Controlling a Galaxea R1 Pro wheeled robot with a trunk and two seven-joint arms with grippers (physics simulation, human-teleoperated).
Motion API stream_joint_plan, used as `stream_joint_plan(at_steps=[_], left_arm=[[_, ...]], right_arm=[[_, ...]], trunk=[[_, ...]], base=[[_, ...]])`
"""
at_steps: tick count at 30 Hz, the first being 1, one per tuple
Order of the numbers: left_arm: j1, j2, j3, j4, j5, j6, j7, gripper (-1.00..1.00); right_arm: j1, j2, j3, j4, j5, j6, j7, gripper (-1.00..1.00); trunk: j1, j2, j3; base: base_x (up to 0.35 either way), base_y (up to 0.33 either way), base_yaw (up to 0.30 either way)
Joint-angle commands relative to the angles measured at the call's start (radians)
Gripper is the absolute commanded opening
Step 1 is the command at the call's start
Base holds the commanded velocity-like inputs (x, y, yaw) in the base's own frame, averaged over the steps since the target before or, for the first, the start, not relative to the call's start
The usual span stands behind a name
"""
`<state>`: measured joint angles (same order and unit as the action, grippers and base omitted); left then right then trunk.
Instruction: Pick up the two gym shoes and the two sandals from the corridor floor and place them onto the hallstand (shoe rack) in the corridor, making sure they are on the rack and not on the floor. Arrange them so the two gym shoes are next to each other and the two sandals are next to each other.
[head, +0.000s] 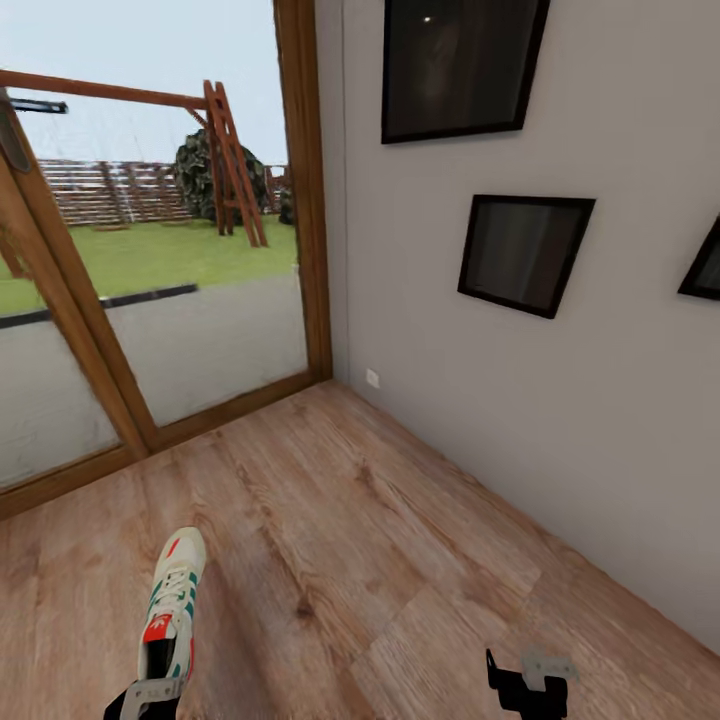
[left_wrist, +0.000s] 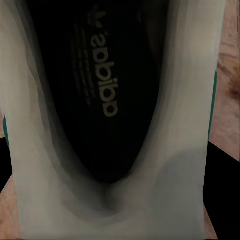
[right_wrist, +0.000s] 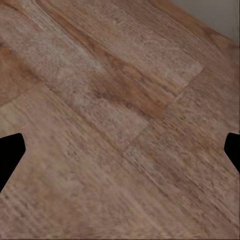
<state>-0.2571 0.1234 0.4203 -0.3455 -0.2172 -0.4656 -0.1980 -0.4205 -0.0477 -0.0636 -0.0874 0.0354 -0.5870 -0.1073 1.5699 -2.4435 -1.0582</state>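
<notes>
Right up against the left wrist camera sits the gym shoe (left_wrist: 115, 125), its dark insole and pale heel collar looming large. From the head view, that shoe (head: 172, 612) points toward the glass door (head: 150, 260), heel at the left gripper (head: 148, 698), whose jaws appear clamped on it, though the grip itself is hard to make out. Over on the right, the right gripper (head: 527, 682) hangs above the wood floor (head: 380, 520), jaws spread apart, near the wall (head: 560, 400) with its dark frames (head: 525, 252).
</notes>
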Motion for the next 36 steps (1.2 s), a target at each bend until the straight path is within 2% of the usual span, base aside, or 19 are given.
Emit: stream_joint_plan(at_steps=[1,11,16,29,36], left_arm=[[-0.001,0.000,0.009,0.001,-0.009,-0.004,-0.006,-1.00],[-0.001,0.003,0.008,0.002,-0.011,-0.004,-0.006,-1.00],[-0.001,0.007,0.008,0.002,-0.012,-0.004,-0.006,-1.00],[-0.001,-0.005,0.009,0.023,-0.007,-0.004,-0.004,-1.00],[-0.001,0.000,0.009,0.021,-0.007,-0.004,-0.004,-1.00]], right_arm=[[-0.001,0.000,-0.006,0.001,0.004,-0.004,0.000,1.00],[0.000,0.000,-0.005,0.003,0.005,-0.003,0.003,1.00],[0.000,0.000,-0.005,0.003,0.005,-0.004,0.003,1.00],[-0.001,0.000,-0.005,0.003,0.005,-0.002,0.003,1.00],[0.000,0.000,-0.005,0.003,0.005,-0.002,0.003,1.00]], trunk=[[-0.001,0.000,-0.001],[-0.001,0.000,-0.001],[-0.001,0.000,-0.001],[-0.001,0.000,-0.001],[-0.001,0.000,-0.001]], base=[[-0.234,0.226,-0.258],[-0.179,0.189,-0.263],[-0.022,0.025,-0.266],[-0.001,0.002,-0.267],[0.000,0.000,-0.271]])
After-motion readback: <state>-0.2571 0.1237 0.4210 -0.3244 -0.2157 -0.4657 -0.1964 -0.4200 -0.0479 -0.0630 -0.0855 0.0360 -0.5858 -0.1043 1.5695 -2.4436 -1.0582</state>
